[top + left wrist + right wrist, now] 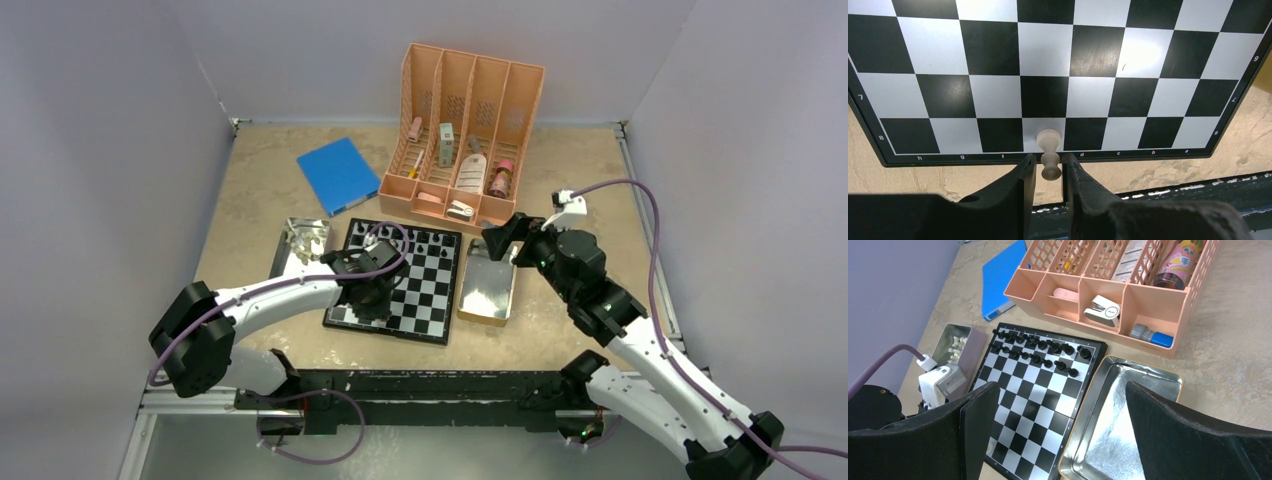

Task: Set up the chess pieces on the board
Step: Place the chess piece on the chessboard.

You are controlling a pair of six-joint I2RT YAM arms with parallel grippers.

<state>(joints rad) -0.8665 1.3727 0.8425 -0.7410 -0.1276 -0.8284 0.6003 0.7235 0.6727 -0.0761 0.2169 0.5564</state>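
The board (430, 300) lies mid-table. Black chess pieces (420, 245) fill its two far rows, also visible in the right wrist view as black chess pieces (1040, 347). In the left wrist view a pale pawn (1049, 145) stands upright on a white square of the board (1043, 50), in the edge row. My left gripper (1049, 162) straddles the pawn's top, open, with a thin gap on each side. Pale pieces (305, 240) lie in the left metal tin. My right gripper (1062, 390) hovers wide open above the right metal tin, holding nothing.
An empty metal tin (490, 285) sits right of the board, under my right gripper (497, 240). The peach organizer (470, 100) with bottles stands at the back. A blue book (338, 175) lies at the back left. Grey walls enclose the table.
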